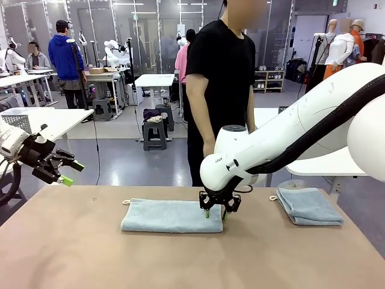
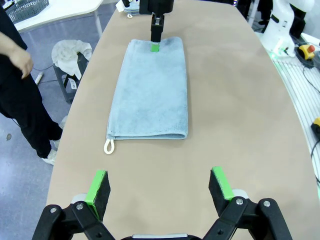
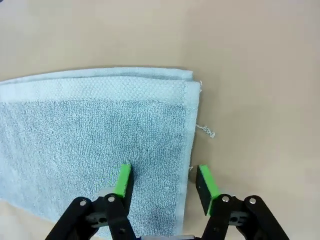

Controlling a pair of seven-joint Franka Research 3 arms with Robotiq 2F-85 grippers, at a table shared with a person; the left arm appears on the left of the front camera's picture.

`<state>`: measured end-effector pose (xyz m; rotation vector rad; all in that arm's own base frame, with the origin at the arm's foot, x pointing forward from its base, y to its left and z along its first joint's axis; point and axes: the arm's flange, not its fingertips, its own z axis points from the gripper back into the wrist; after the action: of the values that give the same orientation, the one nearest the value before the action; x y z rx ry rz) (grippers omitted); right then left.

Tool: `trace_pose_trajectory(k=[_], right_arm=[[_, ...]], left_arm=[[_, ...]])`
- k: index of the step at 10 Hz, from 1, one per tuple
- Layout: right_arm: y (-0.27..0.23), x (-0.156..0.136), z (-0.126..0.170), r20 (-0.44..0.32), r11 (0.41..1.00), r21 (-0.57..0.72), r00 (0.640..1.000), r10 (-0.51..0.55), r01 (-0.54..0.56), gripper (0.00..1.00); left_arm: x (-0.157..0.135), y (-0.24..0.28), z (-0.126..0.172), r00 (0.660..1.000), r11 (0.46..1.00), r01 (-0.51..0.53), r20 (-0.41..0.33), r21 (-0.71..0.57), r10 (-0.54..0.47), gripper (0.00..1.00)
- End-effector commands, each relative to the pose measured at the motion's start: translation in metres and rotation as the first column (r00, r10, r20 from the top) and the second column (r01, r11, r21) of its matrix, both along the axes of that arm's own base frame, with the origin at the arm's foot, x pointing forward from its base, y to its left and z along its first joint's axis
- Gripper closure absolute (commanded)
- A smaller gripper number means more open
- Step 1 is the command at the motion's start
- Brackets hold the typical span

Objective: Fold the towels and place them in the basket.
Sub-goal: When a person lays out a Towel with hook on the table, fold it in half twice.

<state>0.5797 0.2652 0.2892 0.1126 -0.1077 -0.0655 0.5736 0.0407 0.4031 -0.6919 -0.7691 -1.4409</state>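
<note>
Long brown table [image 1: 90, 253]. A light blue-grey terry towel, folded into a long rectangle [image 1: 171, 215], lay flat near the table's middle, its small white loop [image 1: 126, 202] at the far-left corner. A second light blue-grey towel, folded smaller [image 1: 308, 205], lay well apart at the far right.

Right gripper [image 1: 217, 213] pointed straight down at the long towel's right end. In the right wrist view its green pads [image 3: 123, 178] straddled the towel's end edge, one on the cloth, the other just off it over bare table; jaws partly apart, nothing clamped.

Left gripper [image 1: 68, 173] hung off the table's left end, above it, jaws wide apart and empty; the left wrist view looked along the towel [image 2: 150, 92].

A person in a black shirt [image 1: 219, 60] stood at the far side.
</note>
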Motion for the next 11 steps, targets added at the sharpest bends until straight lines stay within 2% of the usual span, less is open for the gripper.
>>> trace_pose_trajectory(k=[1, 3, 4, 5, 6, 7, 8, 9, 10, 11], right_arm=[[0.011, 0.004, -0.006, 0.0, 0.998, -0.044, 0.999, -0.045, 0.045, 0.36], [0.013, 0.005, -0.008, -0.014, 0.997, -0.057, 0.999, -0.05, 0.049, 0.36], [0.015, 0.006, -0.008, -0.023, 0.997, -0.063, 0.999, -0.049, 0.048, 0.55], [0.017, 0.007, -0.008, -0.028, 0.997, -0.061, 0.998, -0.054, 0.052, 0.56], [0.018, 0.007, -0.008, -0.03, 0.996, -0.065, 0.998, -0.054, 0.052, 0.75], [0.021, 0.008, -0.007, -0.03, 0.996, -0.075, 0.998, -0.053, 0.05, 0.58], [0.023, 0.01, -0.007, -0.034, 0.996, -0.078, 0.998, -0.053, 0.05, 0.95], [0.024, 0.011, -0.008, -0.04, 0.995, -0.086, 0.998, -0.056, 0.053, 0.81], [0.025, 0.011, -0.008, -0.041, 0.995, -0.089, 0.997, -0.058, 0.054, 1.0], [0.025, 0.011, -0.009, -0.043, 0.994, -0.091, 0.997, -0.059, 0.055, 1.0]], left_arm=[[-0.001, 0.0, 0.003, 1.0, 1.0, 0.001, 0.006, 0.001, -0.001, 0.0], [-0.001, 0.0, 0.003, 1.0, 1.0, 0.001, 0.006, 0.001, -0.001, 0.0], [-0.001, 0.0, 0.003, 1.0, 1.0, 0.001, 0.006, 0.001, -0.001, 0.0], [-0.001, 0.0, 0.003, 1.0, 1.0, 0.001, 0.006, 0.001, -0.001, 0.0], [-0.001, 0.0, 0.003, 1.0, 1.0, 0.001, 0.006, 0.001, -0.001, 0.0], [-0.001, 0.0, 0.003, 1.0, 1.0, 0.001, 0.006, 0.001, -0.001, 0.0], [-0.001, 0.0, 0.003, 1.0, 1.0, 0.001, 0.006, 0.001, -0.001, 0.0], [-0.001, 0.0, 0.003, 1.0, 1.0, 0.001, 0.006, 0.001, -0.001, 0.0], [-0.001, 0.0, 0.003, 1.0, 1.0, 0.001, 0.006, 0.001, -0.001, 0.0], [-0.001, 0.0, 0.003, 1.0, 1.0, 0.001, 0.006, 0.001, -0.001, 0.0]])
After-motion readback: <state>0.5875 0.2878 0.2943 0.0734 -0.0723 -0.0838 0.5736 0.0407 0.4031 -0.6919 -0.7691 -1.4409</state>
